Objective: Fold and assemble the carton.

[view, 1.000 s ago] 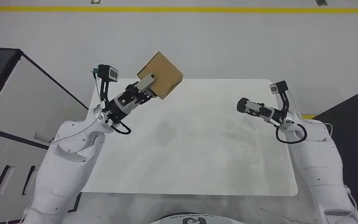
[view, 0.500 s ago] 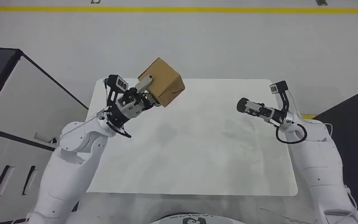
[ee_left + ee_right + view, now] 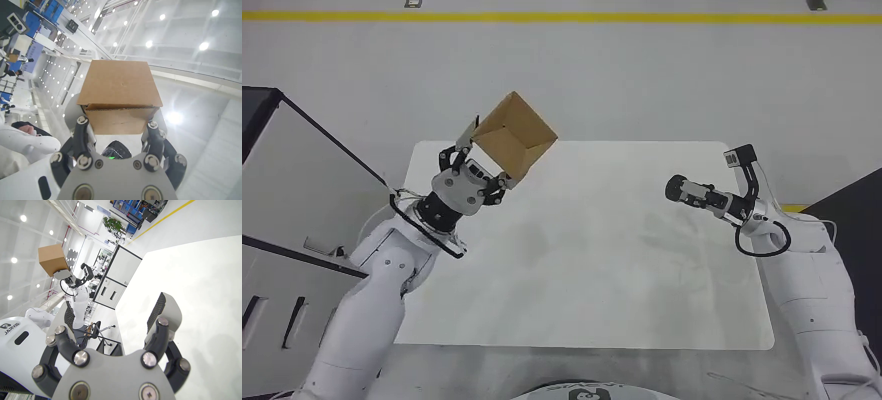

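The brown carton [image 3: 514, 134] is folded into an open box and held in the air above the far left corner of the white table [image 3: 622, 270]. My left gripper [image 3: 485, 172] is shut on its lower part. In the left wrist view the carton [image 3: 118, 98] sits between the two fingers [image 3: 81, 126], its flap edges facing the camera. My right gripper [image 3: 676, 187] hovers over the table's right side, open with nothing between its fingers [image 3: 162, 308]. From the right wrist view the carton [image 3: 52, 258] shows far off, raised on the left arm.
A dark-framed cabinet [image 3: 282, 180] stands left of the table. A yellow floor line [image 3: 562, 16] runs behind it. The table's surface is bare white across its middle and front.
The left arm has swung the carton up and turned its wrist, so the carton now tilts higher over the table's far left corner. The right arm has not moved.
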Robot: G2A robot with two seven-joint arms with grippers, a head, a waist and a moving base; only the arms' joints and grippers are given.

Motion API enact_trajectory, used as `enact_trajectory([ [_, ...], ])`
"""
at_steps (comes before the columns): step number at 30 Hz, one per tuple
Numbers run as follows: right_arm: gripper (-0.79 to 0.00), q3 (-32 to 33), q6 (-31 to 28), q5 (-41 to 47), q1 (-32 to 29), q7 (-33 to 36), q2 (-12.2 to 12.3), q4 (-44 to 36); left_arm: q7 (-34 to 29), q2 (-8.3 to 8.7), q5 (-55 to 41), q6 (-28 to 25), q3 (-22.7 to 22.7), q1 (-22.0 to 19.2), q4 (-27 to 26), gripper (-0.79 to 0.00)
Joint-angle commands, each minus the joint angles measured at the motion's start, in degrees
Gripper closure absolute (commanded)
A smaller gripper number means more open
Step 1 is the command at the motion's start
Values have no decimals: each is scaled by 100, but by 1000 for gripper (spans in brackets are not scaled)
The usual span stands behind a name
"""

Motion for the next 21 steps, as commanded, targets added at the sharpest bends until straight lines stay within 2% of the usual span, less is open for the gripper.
enact_trajectory([
  [1,-785,0,0,0,0,0,0,0,-14,0,99,-5,3,1,4,0],
  [10,-785,0,0,0,0,0,0,0,4,-43,-144,97,184,-16,-109,0],
  [21,-785,0,0,0,0,0,0,0,607,-134,-1561,888,567,-43,-305,0],
])
